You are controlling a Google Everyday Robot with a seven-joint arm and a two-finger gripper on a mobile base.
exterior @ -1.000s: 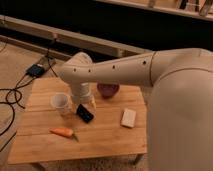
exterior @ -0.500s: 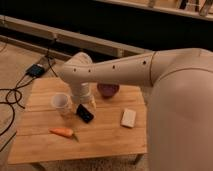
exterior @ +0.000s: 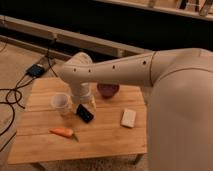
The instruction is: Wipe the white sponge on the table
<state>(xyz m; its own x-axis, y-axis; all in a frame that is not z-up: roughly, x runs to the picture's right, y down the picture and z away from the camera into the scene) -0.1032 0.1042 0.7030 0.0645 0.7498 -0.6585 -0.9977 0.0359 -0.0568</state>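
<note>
The white sponge (exterior: 128, 118) lies flat on the right part of the light wooden table (exterior: 105, 137). My big white arm reaches in from the right and bends down over the table's middle. My gripper (exterior: 88, 102) points down at the end of it, high above the black phone (exterior: 84, 113) and well to the left of the sponge. It is not touching the sponge.
A translucent white cup (exterior: 61, 103) stands left of the gripper. A dark purple bowl (exterior: 108, 90) sits behind it. A carrot (exterior: 62, 132) lies near the front left edge. Cables and a small dark box (exterior: 36, 70) lie on the floor to the left.
</note>
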